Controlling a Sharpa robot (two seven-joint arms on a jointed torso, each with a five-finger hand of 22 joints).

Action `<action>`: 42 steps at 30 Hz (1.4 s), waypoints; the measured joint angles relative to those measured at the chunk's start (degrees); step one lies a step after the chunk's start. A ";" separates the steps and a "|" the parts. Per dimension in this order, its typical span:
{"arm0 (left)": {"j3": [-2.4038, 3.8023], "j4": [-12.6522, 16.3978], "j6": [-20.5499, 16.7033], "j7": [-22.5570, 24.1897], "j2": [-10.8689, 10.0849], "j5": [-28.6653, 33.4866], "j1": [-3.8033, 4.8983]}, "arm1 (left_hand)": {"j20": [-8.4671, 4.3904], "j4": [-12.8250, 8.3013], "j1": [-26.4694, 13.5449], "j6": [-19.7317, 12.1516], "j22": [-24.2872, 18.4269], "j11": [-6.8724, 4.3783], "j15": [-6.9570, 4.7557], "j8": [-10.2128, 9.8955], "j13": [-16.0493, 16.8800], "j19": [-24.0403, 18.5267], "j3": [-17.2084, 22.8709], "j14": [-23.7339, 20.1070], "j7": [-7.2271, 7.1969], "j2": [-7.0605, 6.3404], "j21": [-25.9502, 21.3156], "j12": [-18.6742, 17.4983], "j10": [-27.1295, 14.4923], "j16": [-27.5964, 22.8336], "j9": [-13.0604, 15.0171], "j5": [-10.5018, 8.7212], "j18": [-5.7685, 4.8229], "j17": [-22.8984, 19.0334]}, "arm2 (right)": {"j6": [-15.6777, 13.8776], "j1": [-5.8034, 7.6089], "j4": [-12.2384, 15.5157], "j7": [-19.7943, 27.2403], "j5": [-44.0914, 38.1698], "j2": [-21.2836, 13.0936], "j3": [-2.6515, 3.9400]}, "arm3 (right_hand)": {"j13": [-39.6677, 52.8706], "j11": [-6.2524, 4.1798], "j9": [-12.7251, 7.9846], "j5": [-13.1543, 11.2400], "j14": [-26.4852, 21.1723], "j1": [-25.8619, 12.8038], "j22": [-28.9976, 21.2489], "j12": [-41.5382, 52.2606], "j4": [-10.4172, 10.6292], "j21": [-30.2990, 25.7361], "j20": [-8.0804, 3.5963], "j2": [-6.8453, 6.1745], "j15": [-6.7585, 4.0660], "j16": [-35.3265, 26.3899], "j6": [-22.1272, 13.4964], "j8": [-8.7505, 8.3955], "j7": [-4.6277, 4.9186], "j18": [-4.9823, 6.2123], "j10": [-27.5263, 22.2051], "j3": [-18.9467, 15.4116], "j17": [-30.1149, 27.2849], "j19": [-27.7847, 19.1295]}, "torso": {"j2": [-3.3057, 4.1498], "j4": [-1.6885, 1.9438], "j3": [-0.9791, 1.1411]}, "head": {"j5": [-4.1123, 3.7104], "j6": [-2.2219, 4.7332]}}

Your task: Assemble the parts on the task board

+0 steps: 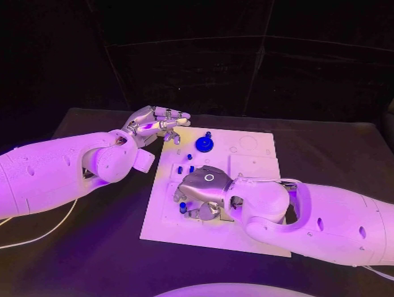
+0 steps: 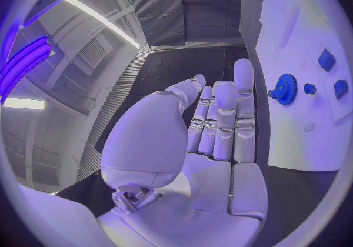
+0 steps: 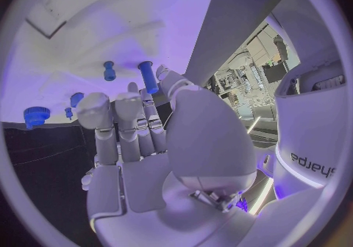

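The blue parts [image 1: 203, 144], small, stiff and judged light, best pinched by their stems, stood on the task board [image 1: 250, 154] mid-bench; the left hand [image 1: 156, 124] hovered empty, fingers straight, while the right hand was also empty, fingers part open.

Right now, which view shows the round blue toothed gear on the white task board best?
The left wrist view: the round blue toothed gear is close, unobstructed, with its teeth visible. The head view shows it small; the right wrist view shows it at the board's edge.
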 measured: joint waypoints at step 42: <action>-0.64 1.53 0.04 -0.06 -1.38 0.01 -0.02 | 0.00 0.15 0.00 0.00 -0.03 0.00 0.00 0.00 0.00 0.00 -0.15 0.00 0.00 0.00 0.00 0.00 0.00 0.00 0.00 0.00 0.00 -0.01 | -11.11 1.10 11.80 -14.37 30.48 -30.65 -0.38 | 44.84 -4.91 6.51 12.08 1.54 -7.27 15.39 43.40 9.75 9.26 -3.58 6.46 -3.42 15.52 2.28 12.18 -3.79 -1.81 12.75 -27.91 22.21 7.97 | -0.34 -1.05 -0.39 | -6.43 2.39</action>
